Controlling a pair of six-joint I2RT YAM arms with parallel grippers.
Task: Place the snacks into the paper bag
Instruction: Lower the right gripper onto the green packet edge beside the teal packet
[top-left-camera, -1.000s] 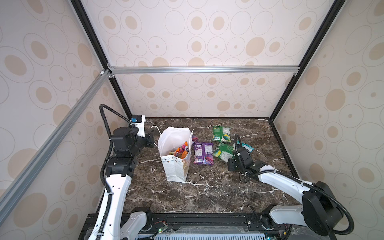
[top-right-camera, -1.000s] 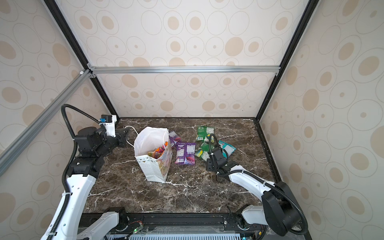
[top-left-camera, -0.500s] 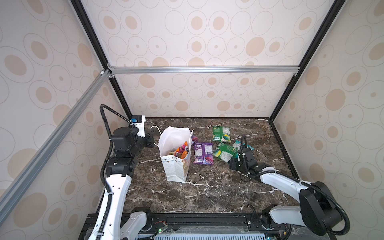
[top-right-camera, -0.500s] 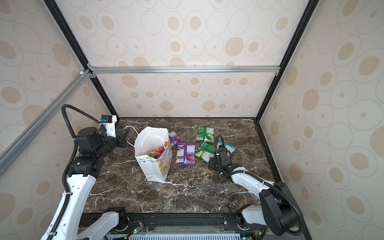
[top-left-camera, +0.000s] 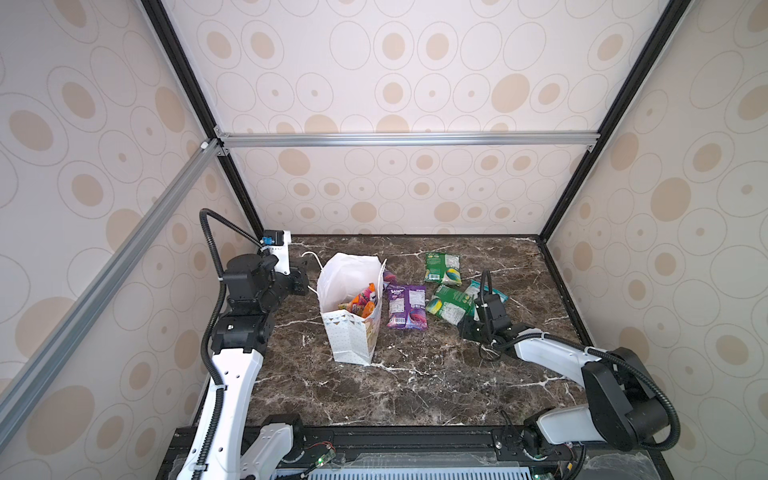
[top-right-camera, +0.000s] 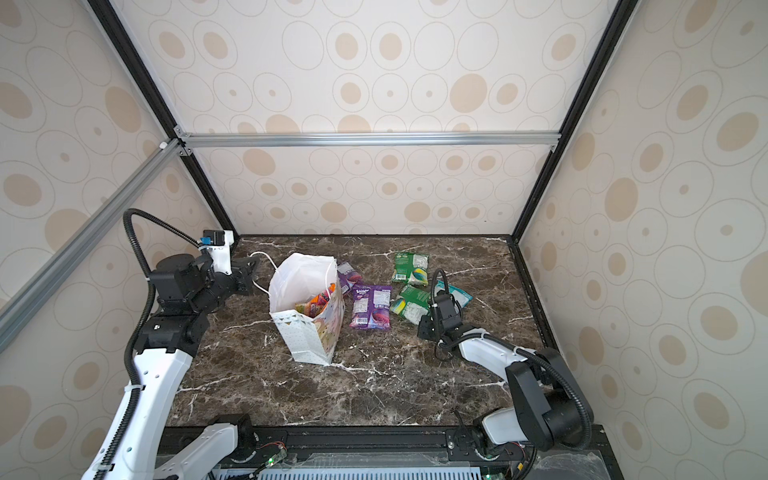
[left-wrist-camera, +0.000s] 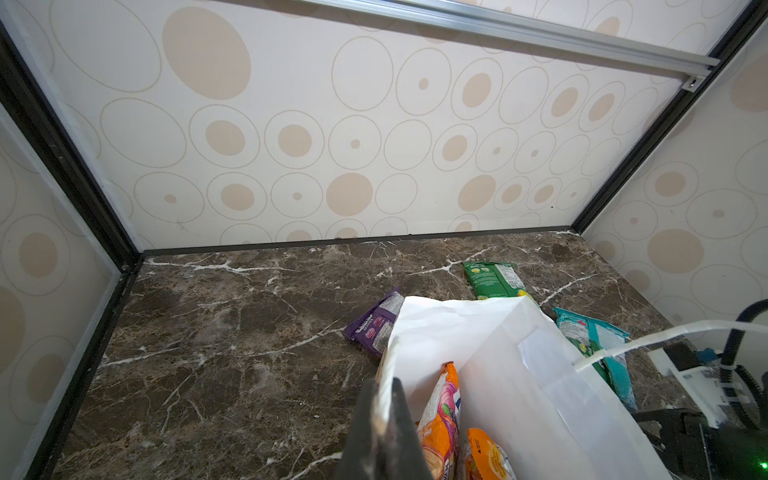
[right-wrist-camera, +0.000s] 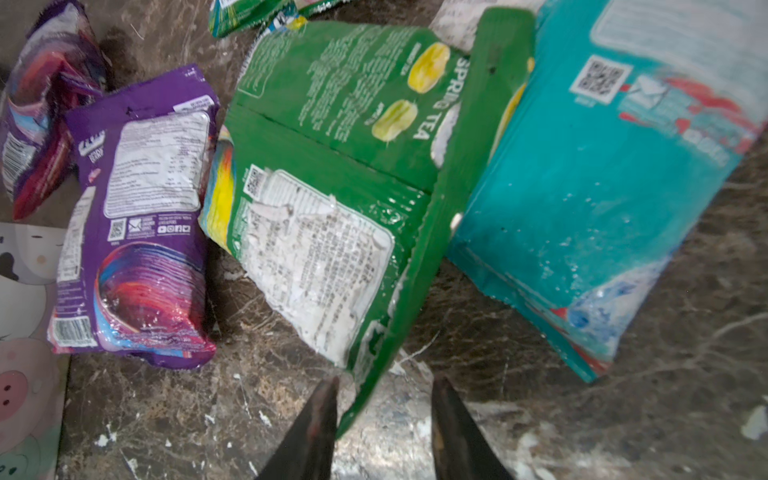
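Right pincer (top-left-camera: 464, 329), in a top view, is at the near corner of a green packet (top-left-camera: 451, 305) on the table (top-left-camera: 415, 386); the paper bag (top-left-camera: 351, 332) stands open, well apart. From the left wrist, the left pincer (left-wrist-camera: 384, 399) is closed on the bag's rim. From the right wrist, jaws are narrow but not shut, the packet's edge between them. Better to close fully on this seam before lifting; glossy film slips easily.

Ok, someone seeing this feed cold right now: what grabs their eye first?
The white paper bag stands left of centre on the marble table, orange packets inside, the left hand pinching its rim. To its right lie a purple packet and a teal packet; the right hand straddles a corner of the nearer green packet, jaws apart.
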